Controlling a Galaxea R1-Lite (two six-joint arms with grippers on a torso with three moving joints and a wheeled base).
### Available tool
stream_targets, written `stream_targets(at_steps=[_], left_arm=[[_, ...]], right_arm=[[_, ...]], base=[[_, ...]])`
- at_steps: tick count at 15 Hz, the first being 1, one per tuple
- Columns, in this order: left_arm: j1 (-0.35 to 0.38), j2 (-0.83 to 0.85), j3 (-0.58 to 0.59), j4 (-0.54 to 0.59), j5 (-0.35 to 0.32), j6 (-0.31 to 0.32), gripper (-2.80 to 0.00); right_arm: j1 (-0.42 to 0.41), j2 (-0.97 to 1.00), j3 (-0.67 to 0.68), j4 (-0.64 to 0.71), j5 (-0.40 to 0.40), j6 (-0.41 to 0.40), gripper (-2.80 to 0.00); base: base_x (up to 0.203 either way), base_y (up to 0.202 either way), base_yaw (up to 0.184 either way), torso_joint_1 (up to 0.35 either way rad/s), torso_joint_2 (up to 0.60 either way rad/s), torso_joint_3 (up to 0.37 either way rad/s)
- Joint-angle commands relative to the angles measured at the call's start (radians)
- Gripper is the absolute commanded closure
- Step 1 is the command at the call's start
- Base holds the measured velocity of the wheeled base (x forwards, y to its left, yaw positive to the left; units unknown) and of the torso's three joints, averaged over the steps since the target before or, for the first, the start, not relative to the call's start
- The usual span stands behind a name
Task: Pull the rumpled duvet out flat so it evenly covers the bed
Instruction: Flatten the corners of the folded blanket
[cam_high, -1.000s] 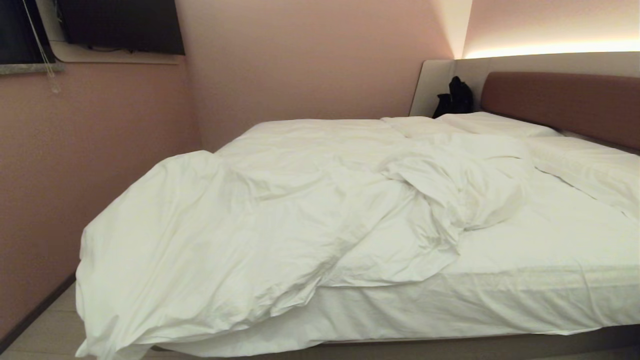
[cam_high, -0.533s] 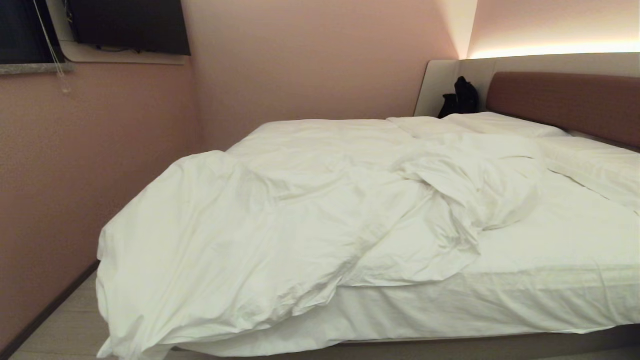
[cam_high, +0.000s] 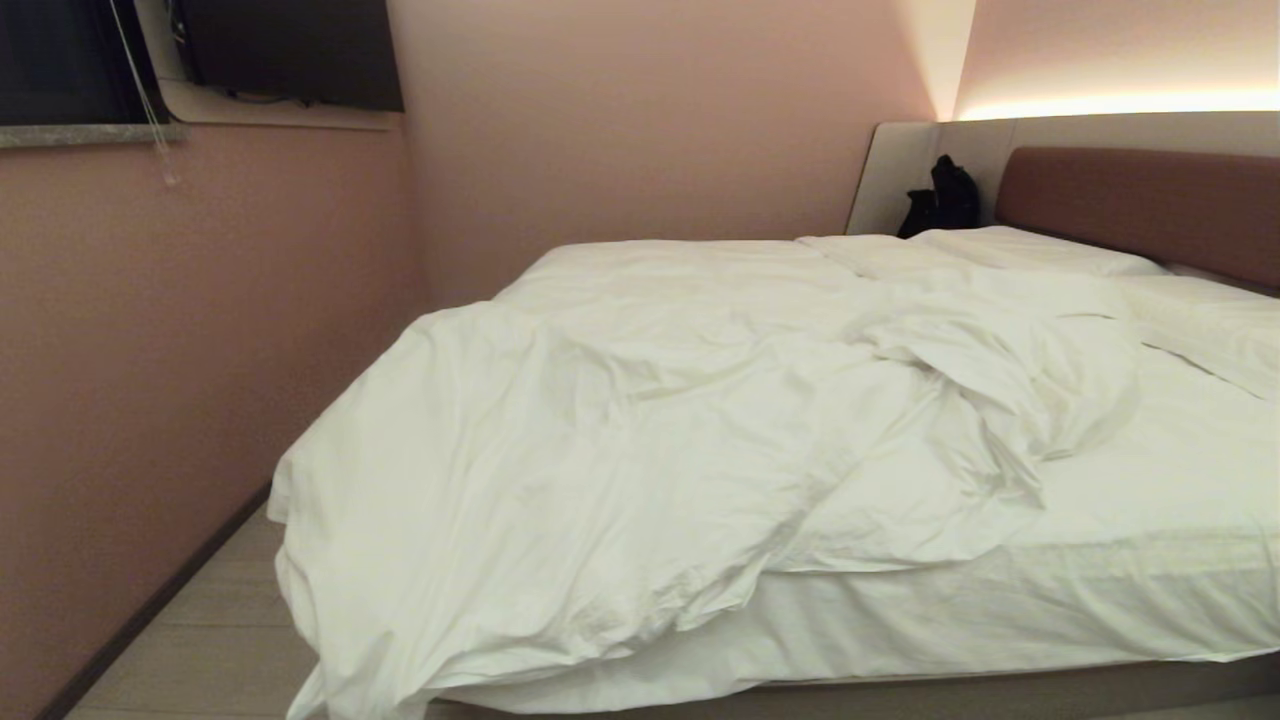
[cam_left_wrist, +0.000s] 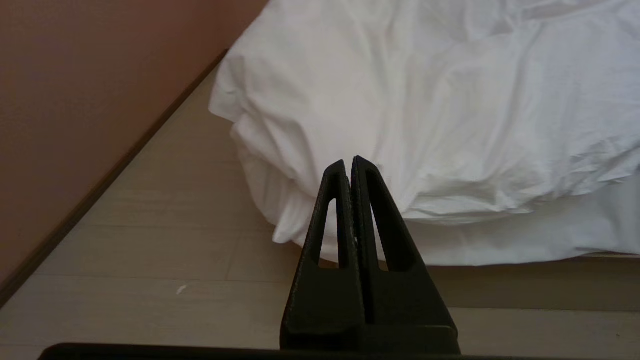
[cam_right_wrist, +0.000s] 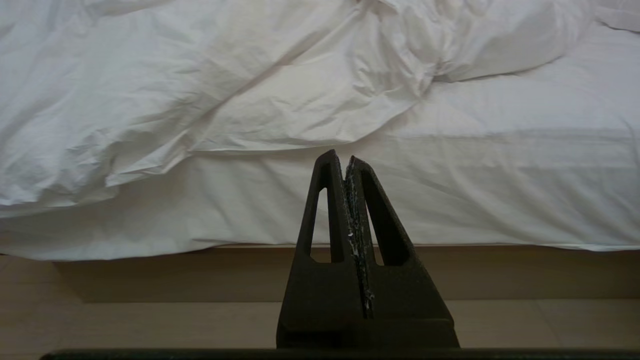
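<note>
The duvet (cam_high: 640, 440) lies bunched toward the foot of the bed (cam_high: 1150, 590), spilling over its corner and leaving bare sheet near the pillows. Left gripper (cam_left_wrist: 348, 161) and right gripper (cam_right_wrist: 340, 156) are clenched empty; better to grasp the folded-back edge and draw it headboardward. No writing visible.

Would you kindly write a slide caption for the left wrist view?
Shut left gripper hangs above the floor, short of the rumpled duvet corner draping over the bed's edge.
</note>
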Motion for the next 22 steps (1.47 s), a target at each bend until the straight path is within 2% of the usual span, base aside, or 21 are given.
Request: stream_targets(at_steps=[1,11,20,22], left_arm=[[0.000,0.000,0.000,0.000,0.000,0.000,0.00],[0.000,0.000,0.000,0.001,0.002,-0.002,0.00],[0.000,0.000,0.000,0.000,0.002,-0.003,0.00],[0.000,0.000,0.000,0.000,0.002,-0.005,0.00]], right_arm=[[0.000,0.001,0.000,-0.001,0.001,-0.001,0.00],[0.000,0.001,-0.001,0.001,-0.001,-0.002,0.00],[0.000,0.001,-0.001,0.000,0.001,-0.001,0.00],[0.000,0.001,0.000,0.001,0.001,-0.001,0.00]], base=[[0.000,0.197,-0.001,0.002,0.00,0.002],[0.000,0.182,-0.001,0.002,0.00,0.003],[0.000,0.000,0.000,0.000,0.00,0.000],[-0.136,0.000,0.000,0.005,0.00,0.002]])
